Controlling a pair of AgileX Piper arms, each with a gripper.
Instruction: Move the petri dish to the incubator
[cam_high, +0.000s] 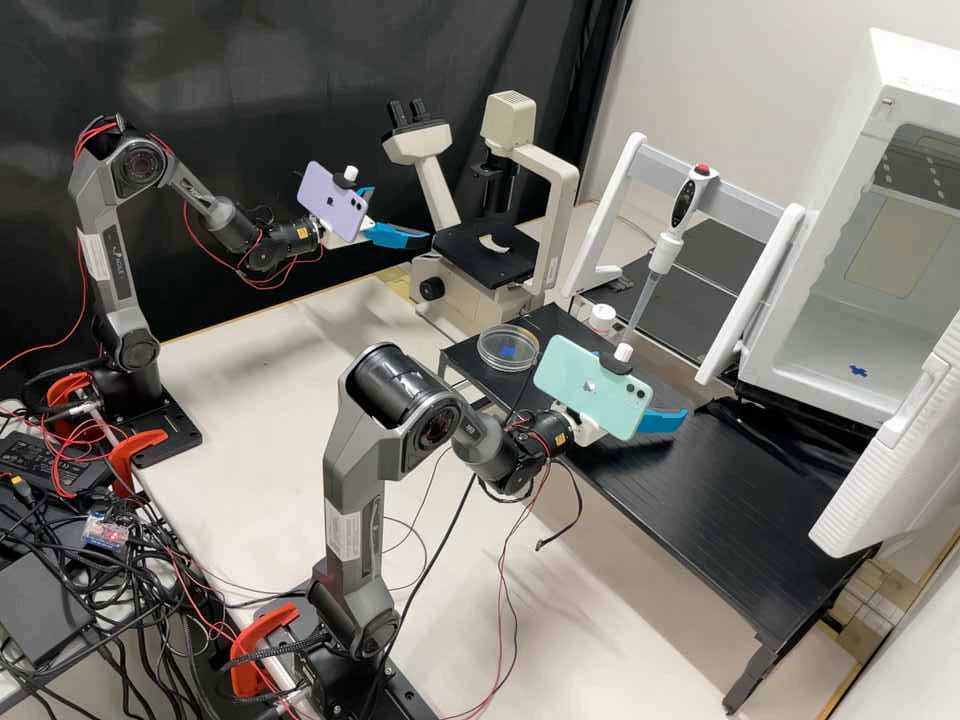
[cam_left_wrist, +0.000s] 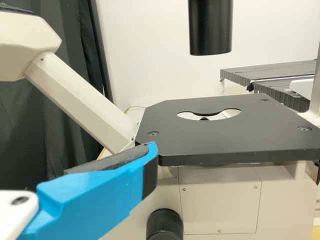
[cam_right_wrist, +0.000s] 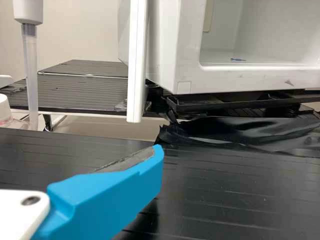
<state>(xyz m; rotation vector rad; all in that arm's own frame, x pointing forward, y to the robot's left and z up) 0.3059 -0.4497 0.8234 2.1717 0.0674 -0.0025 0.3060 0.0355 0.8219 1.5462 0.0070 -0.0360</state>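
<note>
Petri dish (cam_high: 508, 349) rests near frame centre, both grippers (left (cam_high: 402, 217), right (cam_high: 662, 408)) spread and empty, presumably awaiting pickup. Upper right: incubator (cam_high: 850, 170) open, its blue mark (cam_high: 858, 370) likely the target.

The left gripper (cam_high: 402, 216) and the right gripper (cam_high: 662, 421) are white, with bright blue fingers and dark grey pads (cam_left_wrist: 112, 162). One phone (cam_high: 325, 212) is of lilac colour, the other phone (cam_high: 575, 385) is mint green. The petri dish (cam_high: 487, 361) is colourless and transparent. The incubator (cam_high: 790, 345) is white, with a blue mark (cam_high: 858, 370) inside. The black table (cam_high: 720, 520) has a pattern of fine lines. The microscope (cam_high: 560, 215) is cream, its stage (cam_high: 470, 250) black.
</note>
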